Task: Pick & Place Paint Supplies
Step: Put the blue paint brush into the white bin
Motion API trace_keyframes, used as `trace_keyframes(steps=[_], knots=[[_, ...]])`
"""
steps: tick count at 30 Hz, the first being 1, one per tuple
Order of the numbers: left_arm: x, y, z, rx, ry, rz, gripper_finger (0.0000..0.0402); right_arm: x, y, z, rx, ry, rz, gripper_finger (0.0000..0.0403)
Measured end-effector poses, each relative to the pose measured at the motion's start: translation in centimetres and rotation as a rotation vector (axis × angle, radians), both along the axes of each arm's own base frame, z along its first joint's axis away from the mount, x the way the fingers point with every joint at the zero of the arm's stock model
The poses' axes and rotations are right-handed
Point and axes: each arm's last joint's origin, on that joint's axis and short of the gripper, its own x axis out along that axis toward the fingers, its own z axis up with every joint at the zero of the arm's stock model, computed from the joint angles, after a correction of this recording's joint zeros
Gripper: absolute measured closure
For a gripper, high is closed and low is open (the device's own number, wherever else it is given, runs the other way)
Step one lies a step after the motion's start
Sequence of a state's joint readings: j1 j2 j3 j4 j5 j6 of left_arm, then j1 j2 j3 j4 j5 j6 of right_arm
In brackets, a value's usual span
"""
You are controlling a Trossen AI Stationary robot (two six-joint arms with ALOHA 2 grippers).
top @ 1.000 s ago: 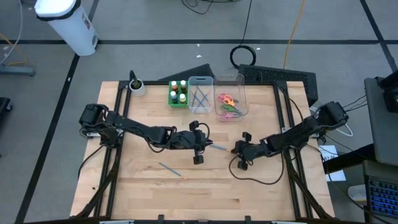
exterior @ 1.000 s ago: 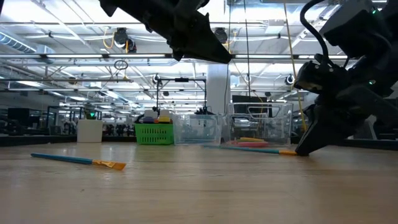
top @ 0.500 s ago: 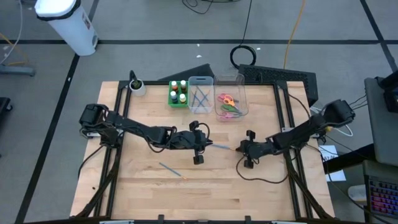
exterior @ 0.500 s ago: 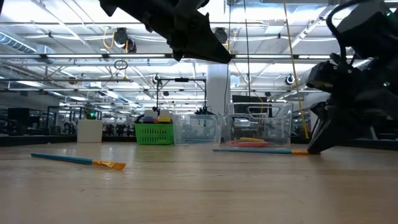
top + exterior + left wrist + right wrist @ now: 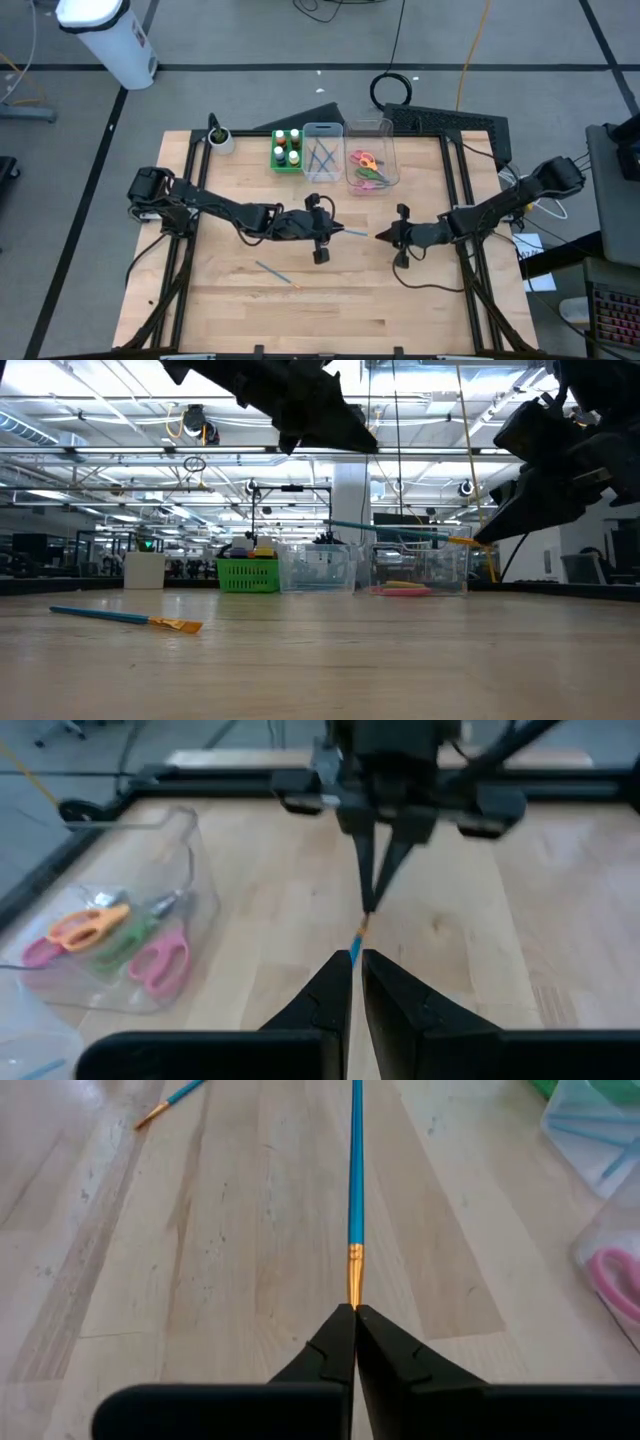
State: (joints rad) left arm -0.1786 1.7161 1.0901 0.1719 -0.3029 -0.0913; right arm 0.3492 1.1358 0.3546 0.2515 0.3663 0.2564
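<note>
A thin blue-handled brush (image 5: 400, 532) with an orange ferrule hangs level above the table's middle, with my right gripper (image 5: 478, 542) shut on it. My left gripper (image 5: 337, 232) hovers over the brush's free handle end, higher up in the low view (image 5: 368, 448). It is shut and touches nothing. A second blue brush (image 5: 272, 270) lies flat on the table, nearer the front left. At the back, white-capped paint bottles stand in a green tray (image 5: 274, 150). One clear bin (image 5: 322, 152) holds brushes and another (image 5: 368, 165) holds scissors. My right gripper pinches the brush by its bristle end, just past the orange ferrule (image 5: 353, 1280), between its two fingertips. The fingers come from the table's right side, slanting slightly down, in line with the handle. The brush sticks out level toward the left, clear of the table.
A white cup (image 5: 220, 138) stands at the far left corner, beside the green tray. Dark frame rails run along the table's left and right sides. Bare wood lies across the near half, apart from the second brush.
My right gripper has risen and tipped closer to level, carrying the brush by its bristle end. The brush first slid a little toward the right on the table. It is now lifted clear and level.
</note>
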Motion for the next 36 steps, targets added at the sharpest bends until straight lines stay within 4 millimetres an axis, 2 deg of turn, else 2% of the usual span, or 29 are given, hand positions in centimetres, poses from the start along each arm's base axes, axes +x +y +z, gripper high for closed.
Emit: trace_keyframes(steps=[3, 5, 11, 17, 20, 22, 24, 27, 32, 36], knots=[[0.2, 0.0, 0.4, -0.019, -0.043, 0.02, 0.0354, 0.0, 0.0, 0.1, -0.004, -0.008, 0.004, 0.0402], [0.3, 0.0, 0.6, -0.028, -0.073, 0.024, 0.0333, 0.0, 0.0, 0.2, -0.002, -0.014, 0.002, 0.0402], [0.1, 0.0, 1.7, -0.036, -0.14, 0.027, 0.022, 0.1, -0.1, 0.3, -0.038, -0.03, -0.021, 0.0402], [-2.2, 0.4, 6.1, -0.031, -0.23, 0.011, 0.0124, 0.6, -0.4, 1.1, -0.072, -0.109, -0.021, 0.0402], [-4.0, 0.7, 8.4, -0.016, -0.256, 0.009, 0.01, 0.9, -0.6, 1.6, -0.094, -0.153, -0.019, 0.0402], [-5.1, 0.9, 9.0, -0.008, -0.269, 0.009, 0.0091, 1.1, -0.9, 1.8, -0.11, -0.178, -0.026, 0.0402], [-6.0, 1.1, 8.2, 0.0, -0.254, 0.024, 0.0086, 1.2, -1.3, 2.1, -0.124, -0.196, -0.036, 0.0402], [-7.7, 1.5, 6.0, -0.009, -0.252, 0.066, 0.0086, 1.4, -1.9, 2.4, -0.13, -0.223, -0.065, 0.0402], [-10.7, 2.2, 3.4, -0.075, -0.441, 0.103, 0.0085, 1.8, -3.0, 3.0, -0.154, -0.28, -0.109, 0.0403], [-12.3, 2.5, 1.4, -0.125, -0.595, 0.1, 0.0084, 2.1, -3.7, 4.0, -0.179, -0.377, -0.143, 0.0403]])
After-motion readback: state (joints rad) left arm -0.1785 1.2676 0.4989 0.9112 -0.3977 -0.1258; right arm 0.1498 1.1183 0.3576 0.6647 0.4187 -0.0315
